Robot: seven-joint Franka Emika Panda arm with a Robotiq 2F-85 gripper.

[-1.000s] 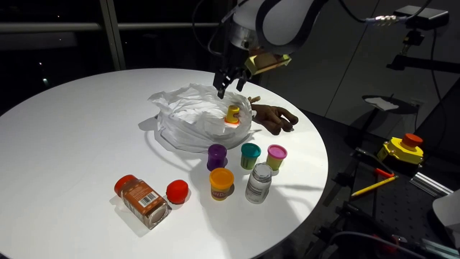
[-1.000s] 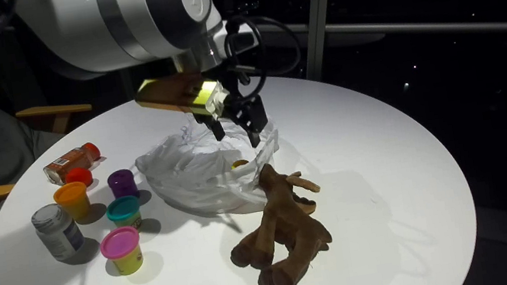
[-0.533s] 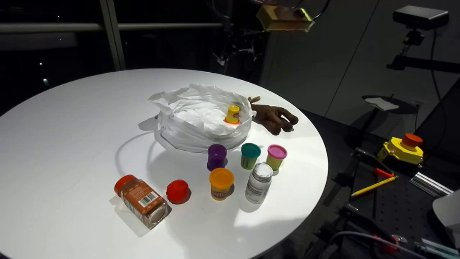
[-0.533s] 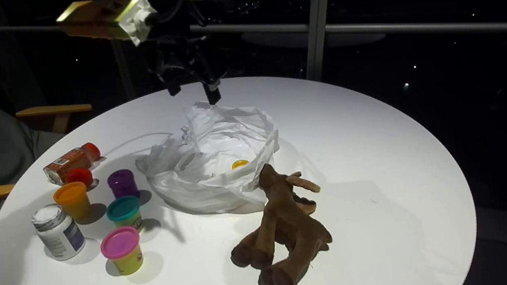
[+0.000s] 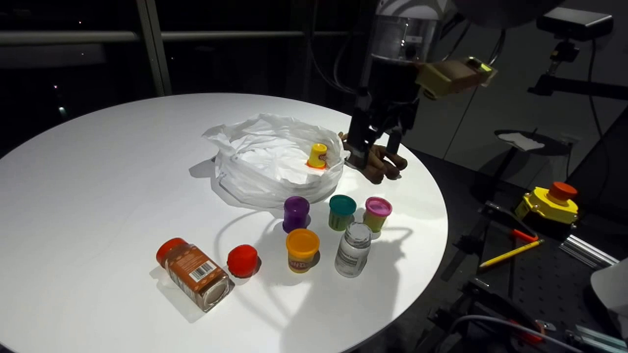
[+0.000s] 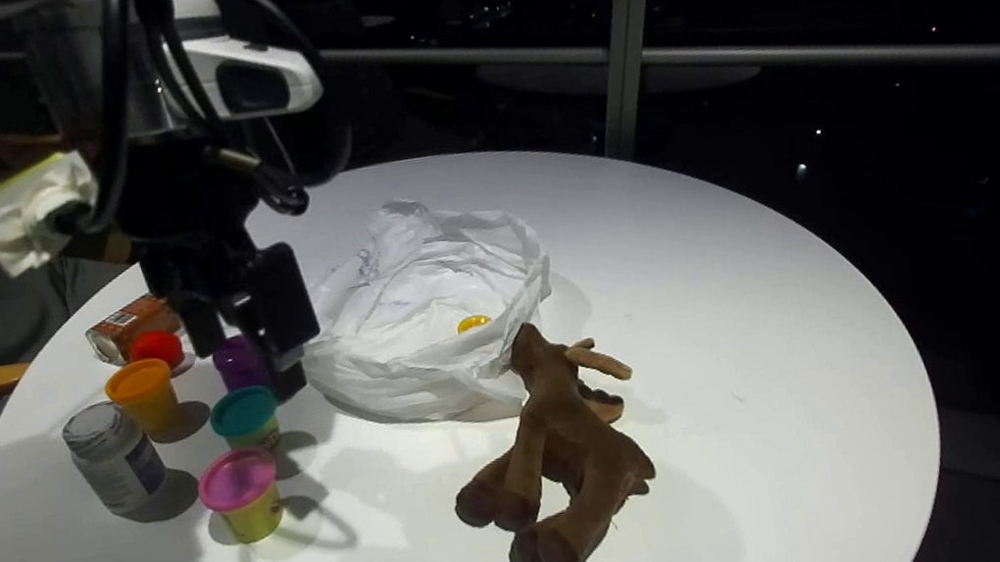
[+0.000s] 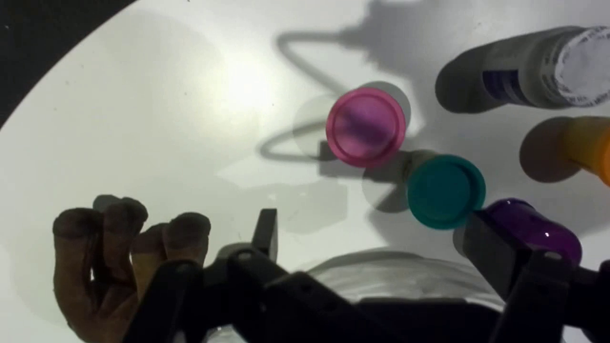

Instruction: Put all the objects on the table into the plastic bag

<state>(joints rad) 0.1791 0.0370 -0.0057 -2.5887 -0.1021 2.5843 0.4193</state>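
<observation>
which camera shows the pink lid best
The wrist view: the pink lid appears there largest and nearly face-on, its whole rim visible. Both exterior views show it smaller and slanted, atop its yellowish jar.

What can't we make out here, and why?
Brown toy: partly hidden behind the gripper, in an exterior view.
Orange-brown bottle: capped end behind the gripper, in an exterior view.
Yellow jar: lower part behind the wall of the plastic bag, in an exterior view.
Orange-lidded jar: cut off by the right edge, wrist view.
Grey bottle: fine label print too small, in an exterior view.
</observation>
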